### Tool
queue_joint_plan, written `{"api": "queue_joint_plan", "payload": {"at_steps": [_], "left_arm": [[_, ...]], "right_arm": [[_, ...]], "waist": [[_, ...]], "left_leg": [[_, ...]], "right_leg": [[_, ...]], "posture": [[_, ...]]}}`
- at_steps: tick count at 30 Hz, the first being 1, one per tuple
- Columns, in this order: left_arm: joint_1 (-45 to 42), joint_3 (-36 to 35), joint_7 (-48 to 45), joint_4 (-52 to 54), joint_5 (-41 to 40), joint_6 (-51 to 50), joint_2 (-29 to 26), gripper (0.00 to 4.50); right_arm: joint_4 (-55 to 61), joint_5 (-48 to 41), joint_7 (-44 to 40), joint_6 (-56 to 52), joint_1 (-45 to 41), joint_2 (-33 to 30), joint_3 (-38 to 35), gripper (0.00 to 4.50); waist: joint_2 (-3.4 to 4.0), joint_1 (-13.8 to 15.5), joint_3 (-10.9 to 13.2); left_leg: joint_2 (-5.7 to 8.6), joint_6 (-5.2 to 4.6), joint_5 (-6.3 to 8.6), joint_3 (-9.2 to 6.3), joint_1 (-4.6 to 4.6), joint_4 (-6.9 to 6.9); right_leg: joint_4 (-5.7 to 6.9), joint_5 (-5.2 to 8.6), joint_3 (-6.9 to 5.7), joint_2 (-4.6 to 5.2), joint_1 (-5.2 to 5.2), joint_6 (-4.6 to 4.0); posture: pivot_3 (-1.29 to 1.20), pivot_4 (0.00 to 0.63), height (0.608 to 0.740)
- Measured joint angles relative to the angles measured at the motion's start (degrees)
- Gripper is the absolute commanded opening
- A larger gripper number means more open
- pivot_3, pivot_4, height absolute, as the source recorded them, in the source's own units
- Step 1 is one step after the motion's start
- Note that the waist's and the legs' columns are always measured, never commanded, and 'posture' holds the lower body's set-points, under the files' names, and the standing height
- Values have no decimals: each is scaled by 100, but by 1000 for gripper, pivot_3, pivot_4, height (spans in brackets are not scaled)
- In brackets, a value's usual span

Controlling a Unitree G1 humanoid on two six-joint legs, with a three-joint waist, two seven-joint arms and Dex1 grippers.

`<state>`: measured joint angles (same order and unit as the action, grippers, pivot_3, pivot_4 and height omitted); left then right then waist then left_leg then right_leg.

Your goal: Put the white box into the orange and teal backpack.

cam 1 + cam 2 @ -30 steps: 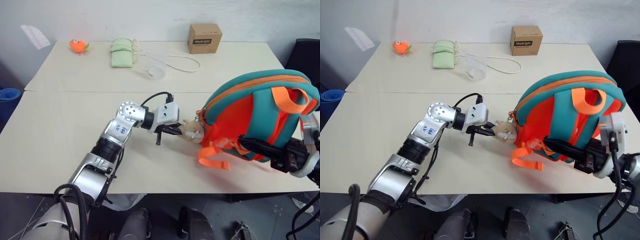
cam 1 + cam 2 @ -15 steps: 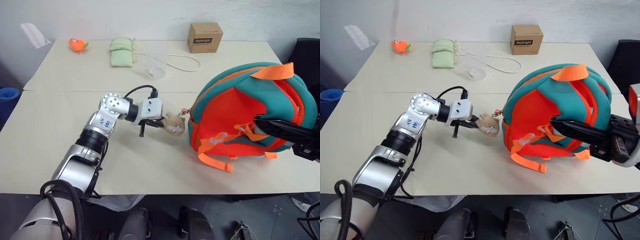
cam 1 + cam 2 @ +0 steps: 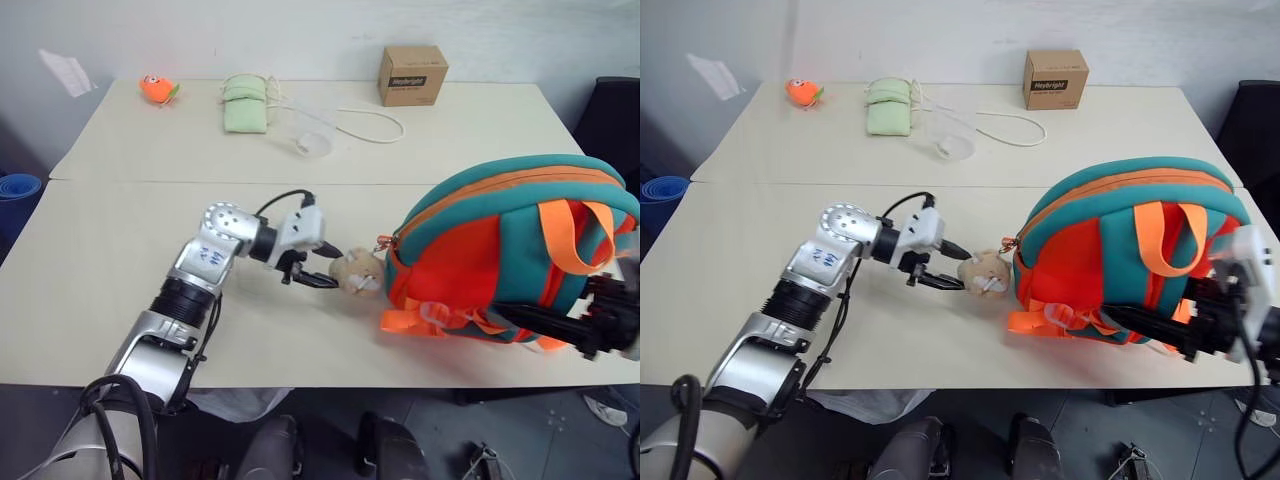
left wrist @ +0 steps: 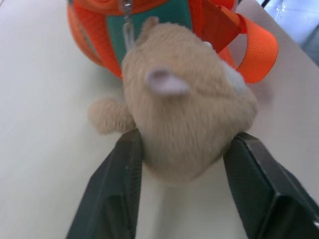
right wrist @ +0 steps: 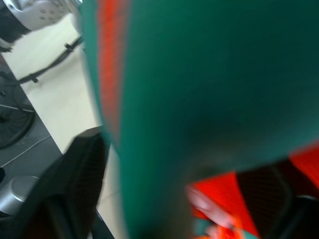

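Observation:
The orange and teal backpack [image 3: 500, 250] lies on the table at the right, near the front edge, with its orange straps facing me. A tan plush hamster charm [image 3: 356, 272] hangs from its zipper on the left side. My left gripper [image 3: 334, 270] is open, and the hamster [image 4: 184, 104] sits loosely between its spread fingers [image 4: 117, 184]. My right gripper [image 3: 538, 319] is at the backpack's lower front edge. It is open, its fingers [image 5: 82, 169] wide apart with teal fabric between them. The white box is out of view.
A brown cardboard box [image 3: 412, 75] stands at the table's far edge. A green pouch [image 3: 244, 105], an orange toy [image 3: 154, 89], a clear cup [image 3: 312, 143] and a white cord [image 3: 370, 125] lie at the back. A black chair [image 3: 612, 115] is at the right.
The backpack still lies with its straps toward me. Both grippers have opened. The left arm drew left with the charm, and the right moved right and down.

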<state>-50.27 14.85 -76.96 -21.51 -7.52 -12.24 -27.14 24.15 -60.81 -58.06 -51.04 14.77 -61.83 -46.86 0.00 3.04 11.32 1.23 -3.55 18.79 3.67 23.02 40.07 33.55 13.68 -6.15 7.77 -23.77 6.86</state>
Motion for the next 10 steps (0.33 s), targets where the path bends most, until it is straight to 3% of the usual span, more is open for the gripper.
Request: {"api": "queue_joint_plan", "payload": {"at_steps": [2,4,7,10], "left_arm": [[163,-380,-449,58,-364,-432,-750,4112],[185,-747,-754,44,-622,-777,-1313,4467],[-32,-1302,-898,27,-1071,-1323,-1887,4467],[-158,-1860,-858,52,-1459,-1684,-2119,4467]], "right_arm": [[-688,217,-684,-269,549,-280,-1109,4500],[-1363,567,-1106,-308,919,-333,-1933,4500],[-2094,1069,-1686,-273,1464,-377,-2754,4500],[-2533,1388,-1688,-93,1293,-396,-3089,4500]], "waist": [[1,-26,1],[0,-47,1],[1,-33,1],[1,-53,1]], "left_leg": [[-7,3,2,2,-5,-3],[-13,9,6,-1,-10,-8],[-11,7,14,-13,-10,-7],[-2,13,18,-12,-27,-8]], "right_leg": [[-3,1,1,-6,1,-3],[-9,4,1,-5,6,-7],[-12,4,22,31,9,-7],[-18,4,29,46,18,-7]], "posture": [[0,150,740],[0,150,740],[0,150,740],[0,150,740]]}}
